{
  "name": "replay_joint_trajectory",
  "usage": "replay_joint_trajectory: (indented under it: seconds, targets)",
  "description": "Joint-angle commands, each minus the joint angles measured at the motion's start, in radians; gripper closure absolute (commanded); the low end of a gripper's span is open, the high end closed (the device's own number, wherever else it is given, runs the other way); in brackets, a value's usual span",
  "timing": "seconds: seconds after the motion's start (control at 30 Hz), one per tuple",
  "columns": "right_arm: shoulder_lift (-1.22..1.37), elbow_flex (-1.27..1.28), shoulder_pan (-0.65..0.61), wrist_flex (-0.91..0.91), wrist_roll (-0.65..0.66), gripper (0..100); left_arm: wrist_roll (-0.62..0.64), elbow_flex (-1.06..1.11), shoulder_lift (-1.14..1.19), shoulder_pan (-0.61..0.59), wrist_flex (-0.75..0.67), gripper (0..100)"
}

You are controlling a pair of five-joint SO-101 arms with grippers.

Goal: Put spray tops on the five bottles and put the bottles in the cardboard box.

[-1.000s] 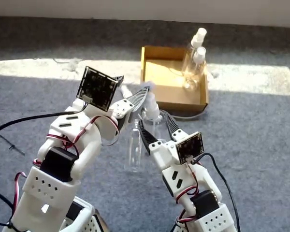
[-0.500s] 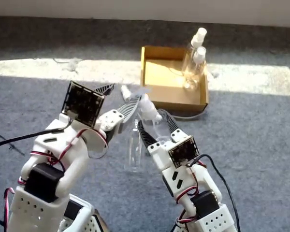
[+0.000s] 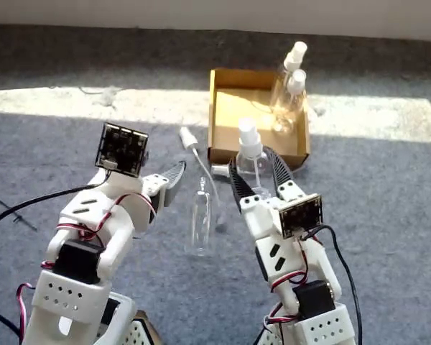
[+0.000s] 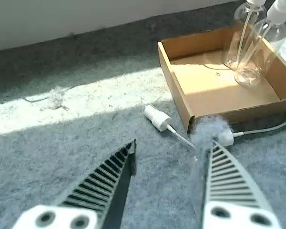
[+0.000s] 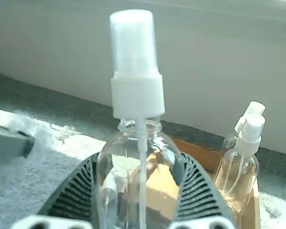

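My right gripper [image 3: 255,169] is shut on a clear bottle [image 3: 253,167] with a white spray top [image 3: 248,133], held upright just in front of the cardboard box [image 3: 226,97]. In the right wrist view the bottle [image 5: 136,181] stands between the dark fingers [image 5: 74,195]. Two capped bottles [image 3: 288,90] stand in the box's far right corner. A topless bottle [image 3: 201,215] lies on the carpet between the arms. My left gripper [image 4: 169,176] is open and holds nothing, left of that bottle. Two loose spray tops [image 4: 155,118], [image 4: 225,138] lie by the box's near left corner.
Grey carpet covers the floor, with a sunlit band across the back. A clump of lint [image 4: 207,131] clings to one left finger. A dust tuft [image 4: 55,98] lies far left. Black cables [image 3: 29,194] trail at the left edge.
My left gripper stayed open and drew back to the left. My right gripper carried the capped bottle right and toward the box.
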Motion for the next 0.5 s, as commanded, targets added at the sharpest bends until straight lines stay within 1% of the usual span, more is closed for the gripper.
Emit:
replay_joint_trajectory:
  seconds: [0.0, 0.13, 0.23, 0.3, 0.47]
  targets:
    - [0.234, -0.228, 0.015, -0.028, -0.026, 99.5, 0.008, 0.068, -0.013, 0.061, -0.057, 73]
    - [0.535, -0.47, 0.015, -0.024, -0.184, 99.5, 0.008, 0.13, -0.013, 0.113, -0.094, 71]
    - [0.645, -0.588, 0.001, -0.025, -0.282, 99.5, 0.008, 0.143, -0.013, 0.173, -0.089, 68]
    - [0.656, -0.582, -0.024, -0.024, -0.313, 99.5, 0.011, 0.143, -0.013, 0.205, -0.089, 65]
    - [0.596, -0.484, -0.094, -0.022, -0.305, 99.5, 0.009, 0.142, -0.013, 0.231, -0.089, 63]
